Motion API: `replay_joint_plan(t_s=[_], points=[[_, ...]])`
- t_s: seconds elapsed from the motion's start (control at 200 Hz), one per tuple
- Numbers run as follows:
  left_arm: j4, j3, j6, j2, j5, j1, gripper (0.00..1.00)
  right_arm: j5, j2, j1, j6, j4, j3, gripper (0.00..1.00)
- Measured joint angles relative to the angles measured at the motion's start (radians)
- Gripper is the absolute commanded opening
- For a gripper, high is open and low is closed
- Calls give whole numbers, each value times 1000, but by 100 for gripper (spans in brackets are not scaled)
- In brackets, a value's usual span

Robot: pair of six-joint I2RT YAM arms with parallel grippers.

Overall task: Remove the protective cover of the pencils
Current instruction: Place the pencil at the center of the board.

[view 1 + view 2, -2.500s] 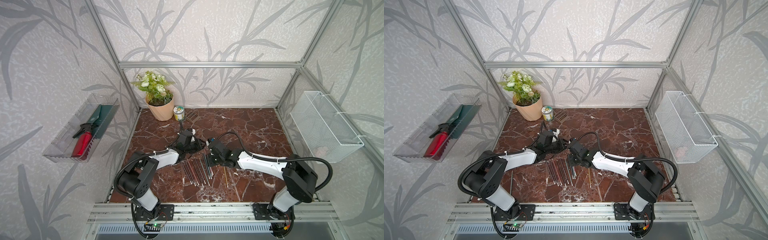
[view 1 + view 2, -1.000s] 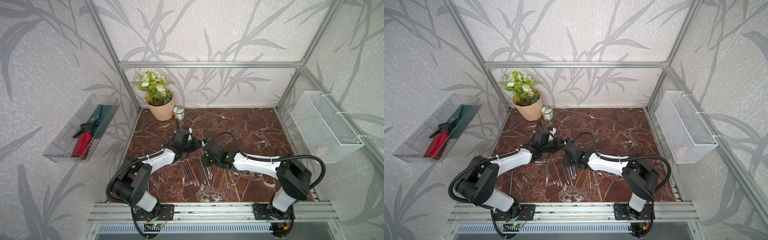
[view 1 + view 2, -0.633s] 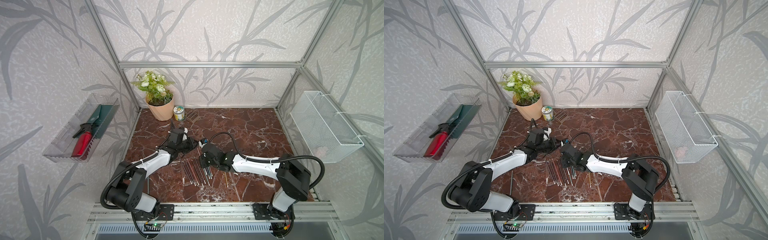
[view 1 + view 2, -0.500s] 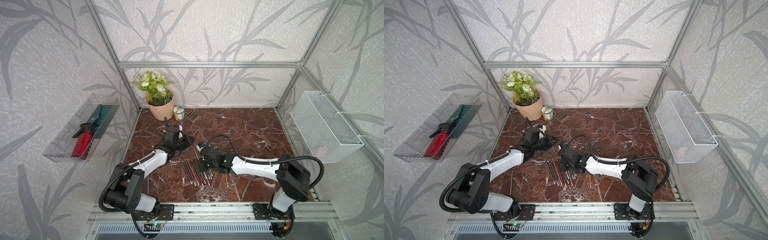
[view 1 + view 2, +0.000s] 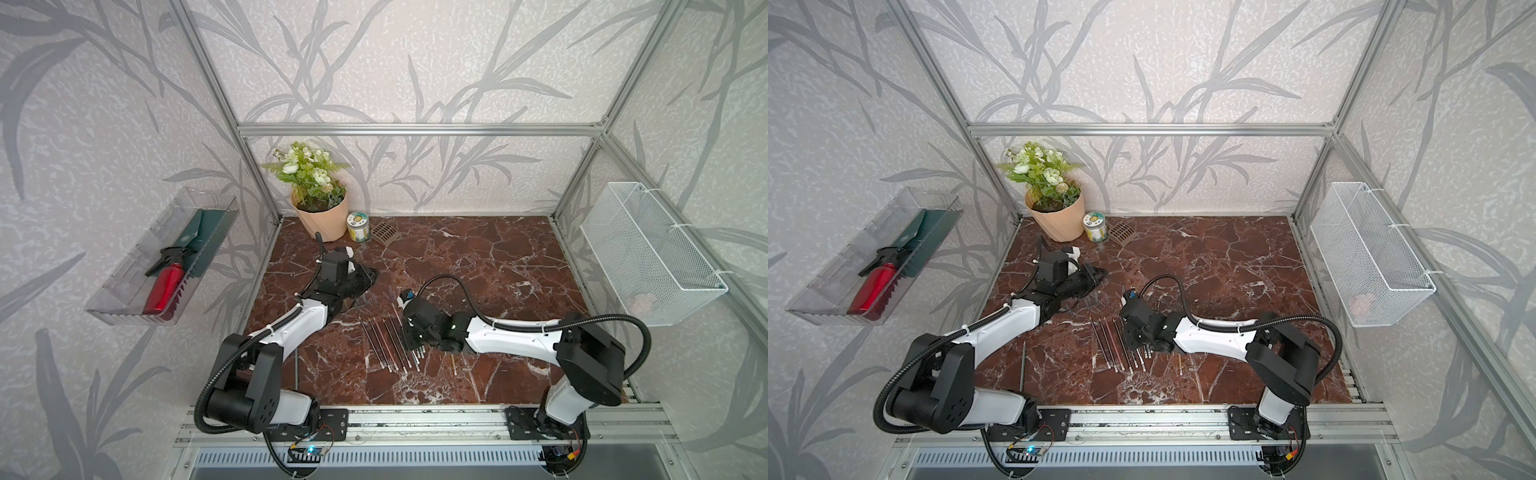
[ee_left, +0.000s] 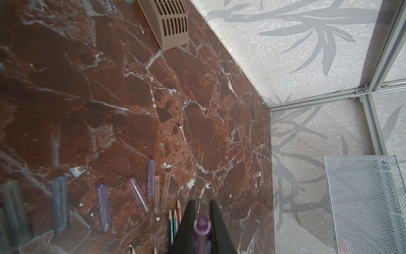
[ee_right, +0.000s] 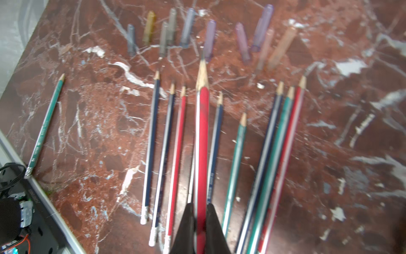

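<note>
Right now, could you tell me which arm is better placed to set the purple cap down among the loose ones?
Left. The left claw is shut on the purple cap, close to the loose caps on the table; the right claw is busy gripping the red pencil.

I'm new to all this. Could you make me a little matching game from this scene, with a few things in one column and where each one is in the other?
Things:
1. red pencil
2. purple cap
3. red spray bottle
4. lone green pencil

Places:
A. in the clear wall tray
B. flat on the table, apart from the other pencils
C. clamped in the left gripper
D. clamped in the right gripper

Pairs: 1-D, 2-C, 3-A, 4-B
</note>
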Motion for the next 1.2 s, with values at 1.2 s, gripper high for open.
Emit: replay_joint_plan(t_s=[1.2], points=[[0,9,-8,56,39,-22,0,9,110,-164,66,-89,-12,13]])
